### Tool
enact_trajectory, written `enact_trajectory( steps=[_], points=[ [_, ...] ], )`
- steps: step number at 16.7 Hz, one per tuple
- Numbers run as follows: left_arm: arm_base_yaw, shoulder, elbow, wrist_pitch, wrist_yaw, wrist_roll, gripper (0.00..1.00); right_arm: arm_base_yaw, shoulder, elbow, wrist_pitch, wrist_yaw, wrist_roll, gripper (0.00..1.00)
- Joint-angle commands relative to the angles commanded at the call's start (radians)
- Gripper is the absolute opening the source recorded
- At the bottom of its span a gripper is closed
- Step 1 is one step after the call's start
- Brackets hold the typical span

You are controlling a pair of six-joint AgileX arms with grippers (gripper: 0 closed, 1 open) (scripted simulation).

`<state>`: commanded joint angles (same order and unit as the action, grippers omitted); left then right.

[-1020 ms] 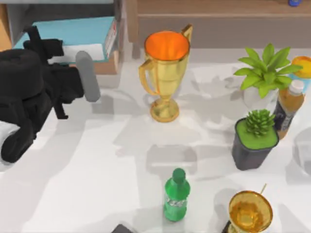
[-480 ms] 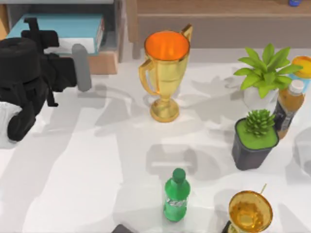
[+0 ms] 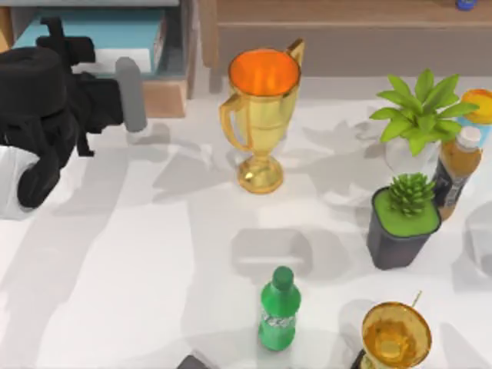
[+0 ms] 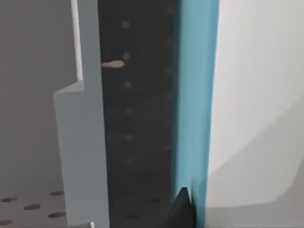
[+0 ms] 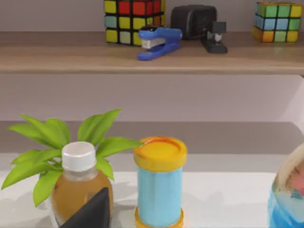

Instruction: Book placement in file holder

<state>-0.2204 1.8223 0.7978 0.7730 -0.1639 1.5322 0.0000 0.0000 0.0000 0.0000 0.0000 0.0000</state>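
The light blue book [image 3: 100, 34] lies inside the grey file holder [image 3: 185, 46] at the table's back left, behind the holder's tan front panel [image 3: 165, 100]. My left gripper [image 3: 115, 77] is at the holder's front, shut on the book, with its grey finger [image 3: 131, 94] just ahead of the tan panel. In the left wrist view the book's blue cover [image 4: 194, 95] stands beside a grey holder wall [image 4: 80, 152], and a black fingertip [image 4: 183, 209] touches the cover. A dark part of my right gripper [image 5: 90, 213] shows in the right wrist view.
A gold trophy [image 3: 261, 100] stands right of the holder. A green bottle [image 3: 278, 307], two potted plants [image 3: 419, 115] [image 3: 403, 219], a tea bottle [image 3: 459, 165] and a gold cup [image 3: 396, 334] fill the right and front. A brown shelf [image 3: 346, 31] runs along the back.
The book went from tilted, with its white edge showing, to set deeper in the holder. My left gripper moved back and slightly left with it.
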Motion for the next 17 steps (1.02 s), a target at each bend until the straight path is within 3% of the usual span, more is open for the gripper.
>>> enact_trajectory(
  steps=[8, 17],
  points=[
    [0.007, 0.055, 0.053, -0.008, 0.010, 0.001, 0.00, 0.000, 0.000, 0.000, 0.000, 0.000, 0.000, 1.00],
    [0.007, 0.055, 0.053, -0.008, 0.010, 0.001, 0.68, 0.000, 0.000, 0.000, 0.000, 0.000, 0.000, 1.00]
  ],
)
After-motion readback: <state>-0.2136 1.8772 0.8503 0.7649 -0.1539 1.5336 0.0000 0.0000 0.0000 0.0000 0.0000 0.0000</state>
